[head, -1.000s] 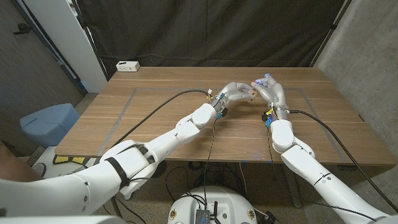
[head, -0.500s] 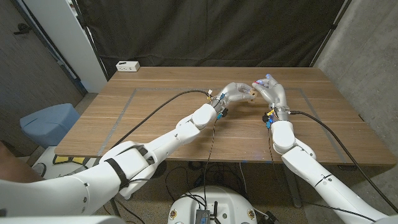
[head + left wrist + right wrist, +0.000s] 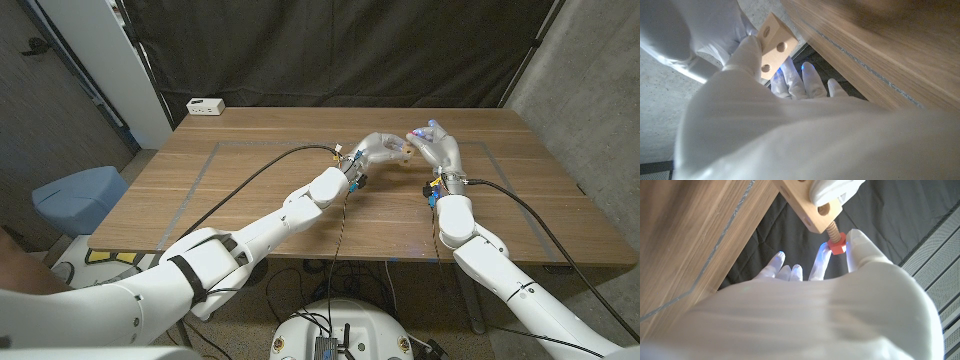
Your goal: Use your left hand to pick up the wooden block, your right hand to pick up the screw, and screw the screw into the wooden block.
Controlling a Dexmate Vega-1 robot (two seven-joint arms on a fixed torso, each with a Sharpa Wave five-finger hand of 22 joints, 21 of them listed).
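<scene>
Wooden block (image 3: 807,204) gripped by left hand (image 3: 378,148), red-headed screw (image 3: 836,243) in its hole, pinched by right hand (image 3: 432,143)

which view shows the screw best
The right wrist view: the screw, red head and tan threaded shaft, is pinched by the right robot hand and entering the wooden block. The head view hides it among fingers; the left wrist view gives the block's holes.

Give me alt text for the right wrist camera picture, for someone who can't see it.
A wooden screw with a red hexagonal head is pinched by the white right hand, its threaded shaft entering a hole in a pale wooden block. The white fingers of the left hand grip the block, with the brown wooden table and a black curtain beyond.
</scene>
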